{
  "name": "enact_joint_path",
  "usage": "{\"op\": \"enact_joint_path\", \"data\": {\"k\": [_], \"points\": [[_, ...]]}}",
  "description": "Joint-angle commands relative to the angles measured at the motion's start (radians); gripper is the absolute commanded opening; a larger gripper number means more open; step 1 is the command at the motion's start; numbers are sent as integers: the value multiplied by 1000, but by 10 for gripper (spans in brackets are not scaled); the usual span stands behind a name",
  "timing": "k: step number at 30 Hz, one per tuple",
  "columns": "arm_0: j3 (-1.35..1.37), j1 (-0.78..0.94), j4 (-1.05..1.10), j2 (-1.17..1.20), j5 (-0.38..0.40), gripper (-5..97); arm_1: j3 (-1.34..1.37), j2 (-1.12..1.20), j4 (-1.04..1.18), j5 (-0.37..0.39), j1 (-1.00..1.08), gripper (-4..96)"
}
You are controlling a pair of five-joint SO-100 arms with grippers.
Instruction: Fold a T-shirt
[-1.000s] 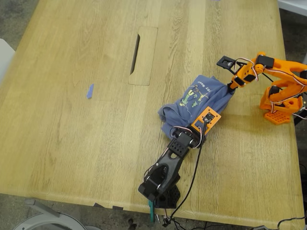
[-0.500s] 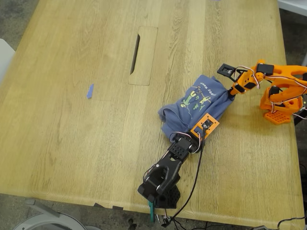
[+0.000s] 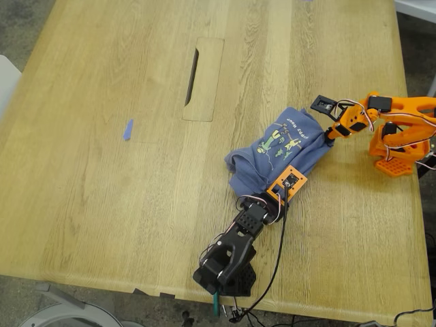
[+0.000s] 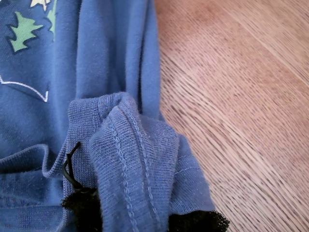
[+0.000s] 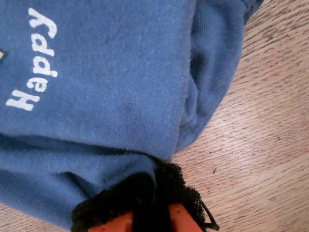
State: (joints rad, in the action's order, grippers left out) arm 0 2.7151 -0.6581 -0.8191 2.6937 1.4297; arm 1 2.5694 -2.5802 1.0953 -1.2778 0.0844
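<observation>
The slate-blue T-shirt point(image 3: 276, 153) lies crumpled on the wooden table, right of centre in the exterior view, with its green-and-yellow print facing up. My first gripper point(image 3: 296, 174), on the black arm with the orange camera mount, is shut on a bunched, stitched hem point(image 4: 130, 159) at the shirt's near edge. Its black pads point(image 4: 82, 208) show on either side of the fabric. My second gripper point(image 3: 329, 135), on the orange arm, is shut on the shirt's edge beside the pale "Happy" lettering point(image 5: 36, 58). Cloth runs in between its black pads point(image 5: 140, 193).
A small blue scrap point(image 3: 127, 129) lies on the table at the exterior view's left. A cable slot point(image 3: 203, 78) is cut into the table point(image 3: 102, 204) behind the shirt. The orange arm's base point(image 3: 395, 146) stands near the right edge, and the black arm's base point(image 3: 225, 269) near the front edge.
The black arm has drawn back toward the table's front edge, pulling its hem along. The orange gripper has shifted toward the exterior view's right and slightly nearer. The shirt is stretched a little flatter.
</observation>
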Motion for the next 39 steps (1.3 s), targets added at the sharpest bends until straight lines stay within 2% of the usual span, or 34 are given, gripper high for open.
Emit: {"op": "enact_joint_path", "data": {"k": [1,6,9,14,18,25,29,34,36,39], "points": [[14,-26,3,83,8,-1,3,-32,32,-8,-26,1],[71,-32,8,164,9,-1,9,-44,64,2,-40,1],[120,-31,110,192,64,-1,29,-44,54,9,-41,1],[143,25,153,224,86,1,60,-44,-3,11,-38,1],[146,66,153,236,89,105,86,-57,-20,15,-26,13],[132,58,147,235,132,307,112,-98,-31,49,-9,202],[110,31,137,225,244,426,110,-106,-34,71,2,275],[41,-29,31,195,459,559,64,-107,31,80,-2,333],[8,-48,-41,179,512,586,48,-109,64,83,-6,361],[-46,-52,-104,135,543,586,28,-110,100,94,-23,381]]}}
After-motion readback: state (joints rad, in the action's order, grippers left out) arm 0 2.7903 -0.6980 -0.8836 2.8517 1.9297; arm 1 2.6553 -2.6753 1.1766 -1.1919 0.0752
